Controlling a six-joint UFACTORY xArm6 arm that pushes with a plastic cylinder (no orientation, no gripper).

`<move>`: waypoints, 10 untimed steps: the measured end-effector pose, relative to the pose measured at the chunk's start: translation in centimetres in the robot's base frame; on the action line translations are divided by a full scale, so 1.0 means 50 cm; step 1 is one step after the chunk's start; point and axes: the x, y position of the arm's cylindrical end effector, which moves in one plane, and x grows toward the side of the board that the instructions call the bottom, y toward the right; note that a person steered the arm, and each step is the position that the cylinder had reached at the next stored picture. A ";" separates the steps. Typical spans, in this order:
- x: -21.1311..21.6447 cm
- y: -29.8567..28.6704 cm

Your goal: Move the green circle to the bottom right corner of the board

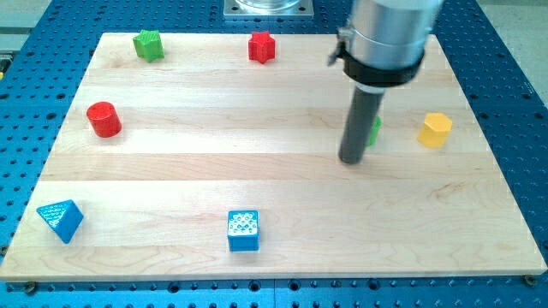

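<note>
1. The counter [257,180] carries blocks scattered near its edges; its bottom right corner is bare.
2. No pincer exists here, so no opening to tell: my tip [352,159] is just in front of the green circle.
3. The green circle [375,130], mostly hidden behind the rod, sits right of centre beside the yellow block [435,129]; most of the travel remains, I judge.

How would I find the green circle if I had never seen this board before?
Start at the wooden board and look along the view's right side for the yellow block. Just to its left stands the dark rod, with my tip on the board. The green circle peeks out from behind the rod's right edge, mostly hidden; the only other green piece, the green star, sits far off at the view's top left.
</note>
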 end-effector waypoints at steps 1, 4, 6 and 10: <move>-0.085 0.041; -0.178 0.188; 0.030 0.107; 0.220 0.165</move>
